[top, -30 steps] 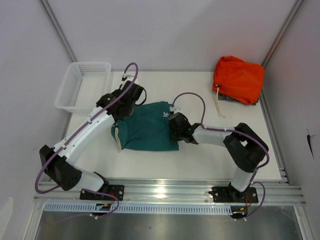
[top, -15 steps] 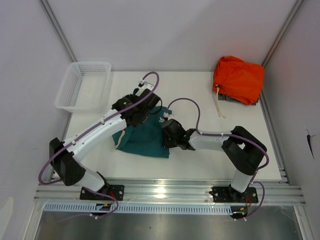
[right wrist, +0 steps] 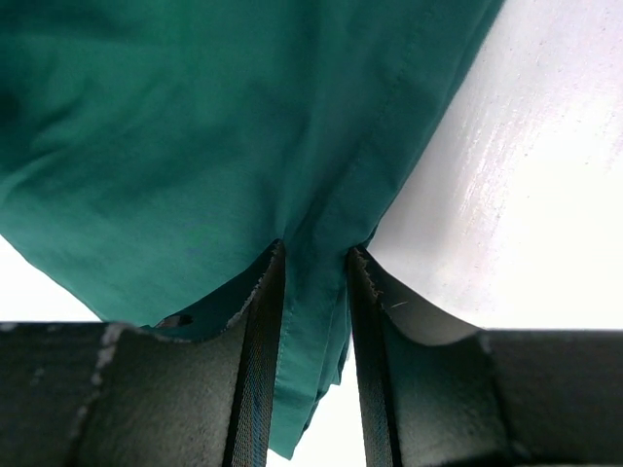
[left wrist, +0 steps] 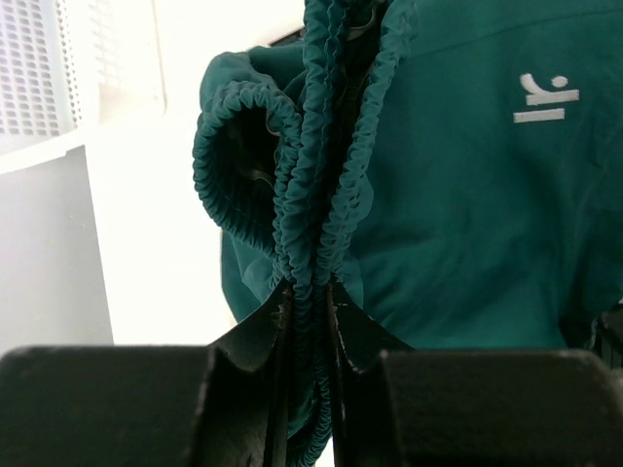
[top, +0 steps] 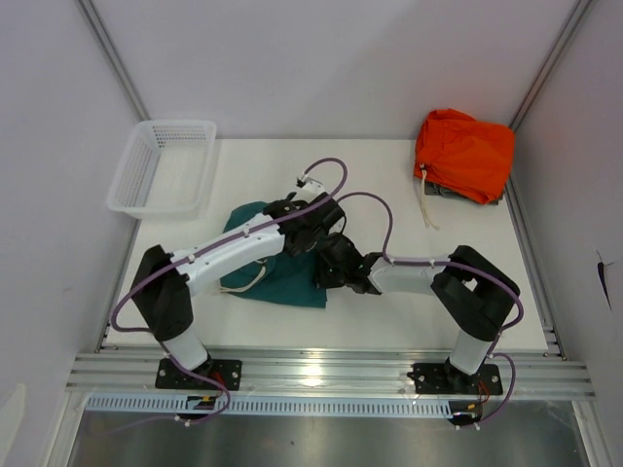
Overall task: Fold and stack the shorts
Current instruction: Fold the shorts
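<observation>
The teal-green shorts (top: 277, 277) lie bunched at the middle of the white table, partly folded over. My left gripper (top: 313, 232) is shut on the gathered elastic waistband (left wrist: 311, 195); several ruffled layers run between its fingers, and a white logo (left wrist: 543, 97) shows on the fabric beside them. My right gripper (top: 329, 265) is slightly open around a hemmed edge of the shorts (right wrist: 311, 263), right next to the left gripper. A bit of the cream drawstring (top: 248, 284) peeks out on the left side of the shorts.
A bright orange folded garment (top: 464, 154) with a cream cord lies at the back right corner. A white plastic basket (top: 163, 165) stands at the back left. Grey walls and metal rails bound the table.
My left gripper has carried the waistband from the left side to the right, over the shorts, meeting the right gripper. The shorts have bunched into a smaller shape. The right gripper shifted slightly left.
</observation>
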Available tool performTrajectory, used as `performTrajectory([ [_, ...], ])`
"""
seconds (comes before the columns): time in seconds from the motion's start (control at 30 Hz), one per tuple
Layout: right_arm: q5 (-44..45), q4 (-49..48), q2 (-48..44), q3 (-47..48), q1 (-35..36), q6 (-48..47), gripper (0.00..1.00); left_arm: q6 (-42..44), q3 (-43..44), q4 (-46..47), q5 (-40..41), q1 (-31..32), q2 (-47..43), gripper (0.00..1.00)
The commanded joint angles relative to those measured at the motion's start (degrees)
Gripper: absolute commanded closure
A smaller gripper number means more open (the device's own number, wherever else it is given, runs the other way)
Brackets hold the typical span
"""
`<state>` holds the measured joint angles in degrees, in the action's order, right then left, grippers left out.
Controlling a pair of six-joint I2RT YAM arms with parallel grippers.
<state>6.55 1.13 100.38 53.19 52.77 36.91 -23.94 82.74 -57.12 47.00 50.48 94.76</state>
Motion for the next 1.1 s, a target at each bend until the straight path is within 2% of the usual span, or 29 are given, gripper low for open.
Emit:
performTrajectory([
  [0.0,-0.48,-0.24,-0.18,-2.39,0.05,2.29,0.65,-4.88,2.08,1.05,0.46,0.23,2.44,0.82],
  [0.23,0.66,-4.02,-0.27,-5.11,-0.04,5.01,0.64,-12.16,4.71,-0.09,-2.88,0.23,7.98,0.8],
  [0.47,0.57,-5.34,0.17,-6.43,-0.21,6.16,0.64,-14.73,4.8,3.15,-7.44,0.15,9.65,0.75],
  [0.53,0.4,-5.61,0.26,-6.61,-0.21,6.16,0.64,-14.9,3.93,4.73,-10.08,0.15,9.13,0.68],
  [0.57,0.4,-5.78,0.34,-6.61,-0.3,6.16,0.64,-15.16,3.75,5.7,-10.87,0.06,8.86,0.51],
  [0.63,0.31,-5.87,0.43,-6.78,-0.39,6.16,0.64,-15.52,3.22,6.76,-11.84,-0.2,7.55,0.4],
  [0.93,-0.13,-6.49,0.08,-8.01,-1.18,6.34,0.63,-14.2,-4.59,18.54,-25.02,-4.68,-3.43,0.28],
  [1.0,0.39,-5.53,-0.71,-8.01,-1.44,5.9,0.6,-13.76,-5.04,18.63,-25.82,-6.08,-6.95,0.26],
  [1.07,0.92,-4.65,-2.46,-8.19,-1.8,5.11,0.52,-12.89,-6.71,18.98,-28.26,-7.67,-9.49,0.22],
])
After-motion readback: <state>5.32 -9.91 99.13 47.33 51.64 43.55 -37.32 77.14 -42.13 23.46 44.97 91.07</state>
